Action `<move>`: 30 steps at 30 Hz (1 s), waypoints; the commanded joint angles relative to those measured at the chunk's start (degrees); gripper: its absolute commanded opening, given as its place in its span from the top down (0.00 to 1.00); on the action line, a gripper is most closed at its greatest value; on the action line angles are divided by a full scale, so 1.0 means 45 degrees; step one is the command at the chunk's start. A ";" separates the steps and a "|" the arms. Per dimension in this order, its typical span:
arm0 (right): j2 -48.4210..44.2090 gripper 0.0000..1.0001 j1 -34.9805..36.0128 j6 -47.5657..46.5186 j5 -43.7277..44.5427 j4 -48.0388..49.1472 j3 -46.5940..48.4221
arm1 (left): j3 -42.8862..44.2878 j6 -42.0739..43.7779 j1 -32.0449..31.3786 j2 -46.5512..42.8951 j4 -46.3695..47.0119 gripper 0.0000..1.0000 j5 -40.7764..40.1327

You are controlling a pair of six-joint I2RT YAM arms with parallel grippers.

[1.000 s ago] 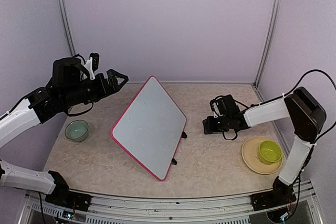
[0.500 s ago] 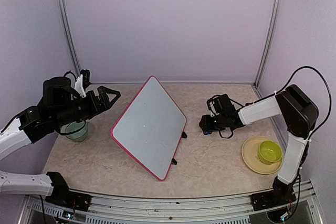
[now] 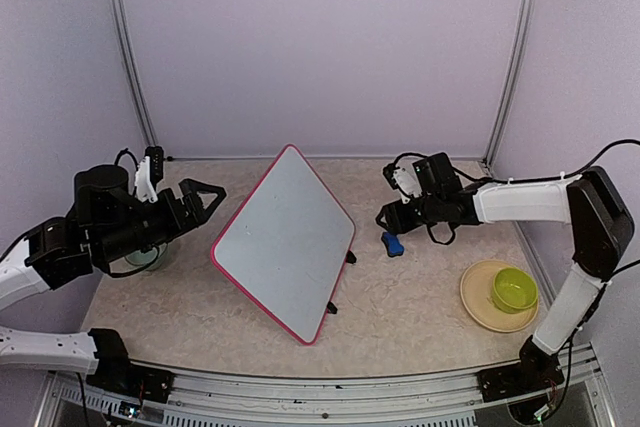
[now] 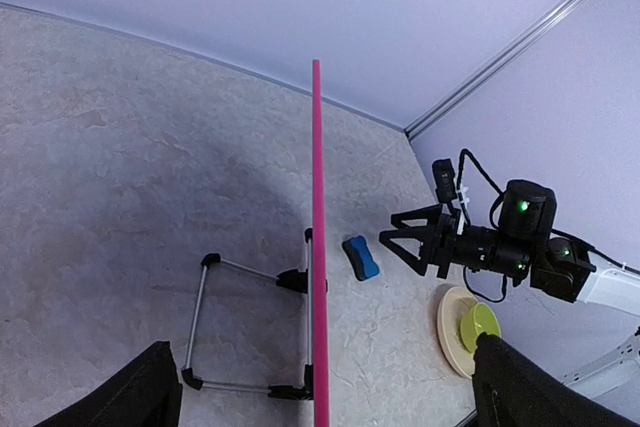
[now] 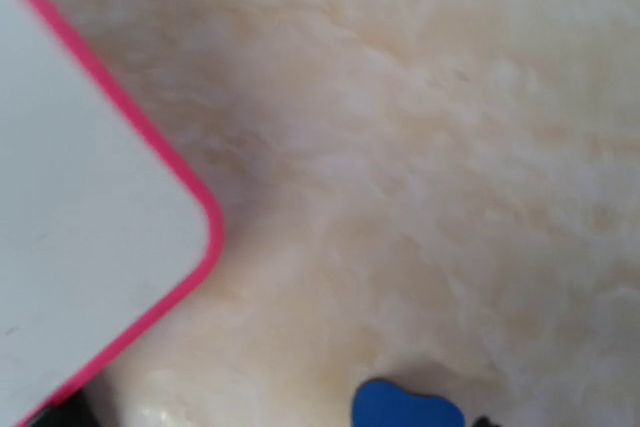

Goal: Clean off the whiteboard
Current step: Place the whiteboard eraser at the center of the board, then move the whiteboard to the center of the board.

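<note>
Seeing, from above, the whiteboard leaning tilted at the middle of the counter, face blank. Catching it edge-on from the left wrist as a thin pink line, with the wire stand behind, mostly hidden from above. Finding a blue eraser lying to its right, apart. Holding nothing, right end effector just beside the eraser, fingers spread. Facing the board's left edge, left end effector, spread wide. Getting, from the right wrist, only a board corner and the eraser.

Overhead view and both wrist views share the whiteboard.
</note>
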 commanded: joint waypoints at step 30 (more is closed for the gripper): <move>0.3106 0.51 0.2278 -0.3643 -0.0971 0.1470 0.0205 | -0.1202 -0.1295 -0.0496 -0.2422 -0.1414 0.01 -0.1220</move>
